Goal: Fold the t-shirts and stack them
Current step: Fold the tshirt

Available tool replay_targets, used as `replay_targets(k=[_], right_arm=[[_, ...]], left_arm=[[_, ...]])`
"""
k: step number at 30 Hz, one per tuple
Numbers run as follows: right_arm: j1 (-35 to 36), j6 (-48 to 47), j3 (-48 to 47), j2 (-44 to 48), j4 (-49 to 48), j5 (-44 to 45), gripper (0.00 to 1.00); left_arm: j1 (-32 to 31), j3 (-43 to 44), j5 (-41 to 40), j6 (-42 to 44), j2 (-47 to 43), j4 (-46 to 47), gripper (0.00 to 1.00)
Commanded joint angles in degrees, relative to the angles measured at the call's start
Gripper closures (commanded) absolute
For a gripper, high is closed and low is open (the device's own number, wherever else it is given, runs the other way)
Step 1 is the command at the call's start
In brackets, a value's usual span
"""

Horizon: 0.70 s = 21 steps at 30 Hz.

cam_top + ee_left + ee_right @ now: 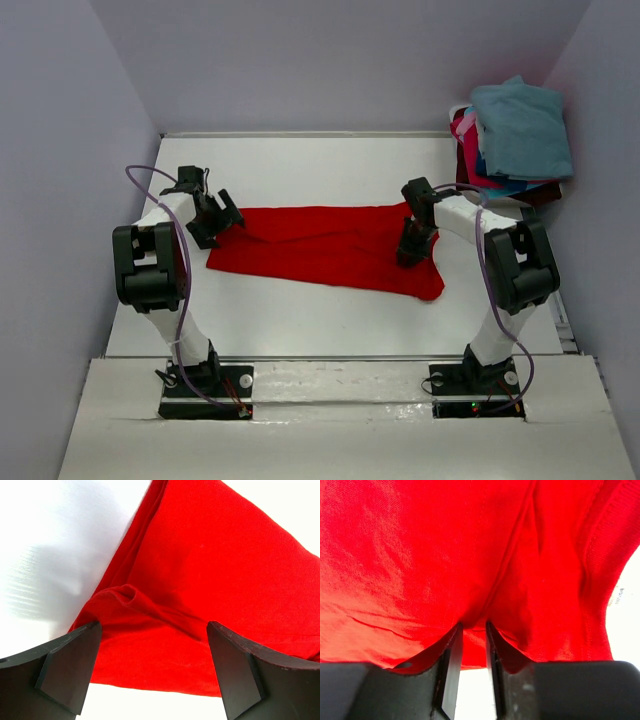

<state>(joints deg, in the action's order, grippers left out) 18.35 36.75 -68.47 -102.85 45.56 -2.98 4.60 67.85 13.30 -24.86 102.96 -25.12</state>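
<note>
The bright red t-shirt (320,245) lies partly folded across the middle of the white table (300,320). My left gripper (228,213) hovers open over the shirt's left end; in the left wrist view its jaws (154,630) stand wide apart above a wrinkled corner of the red cloth (210,555), holding nothing. My right gripper (412,255) is down on the shirt's right end. In the right wrist view its fingers (474,626) are nearly together, closing on a ridge of red cloth (420,555).
A pile of other t-shirts sits at the back right corner: a teal-blue one (520,125) on top, pink (465,140) and dark maroon (540,190) showing beneath. Grey walls close in the table on the left, back and right.
</note>
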Motion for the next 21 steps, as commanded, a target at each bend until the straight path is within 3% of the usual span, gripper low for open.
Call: replay_targets(k=[1,21], right_arm=[[0.1,0.1,-0.3,-0.9,-1.4,0.3,0.73],[0.1,0.2,-3.2,-2.4,-2.1,-0.3,0.9]], left_arm=[[0.1,0.1,0.4,1.0,-0.7,-0.4,0.01],[0.1,-0.3,0.3,1.0,-0.6,-0.2,0.01]])
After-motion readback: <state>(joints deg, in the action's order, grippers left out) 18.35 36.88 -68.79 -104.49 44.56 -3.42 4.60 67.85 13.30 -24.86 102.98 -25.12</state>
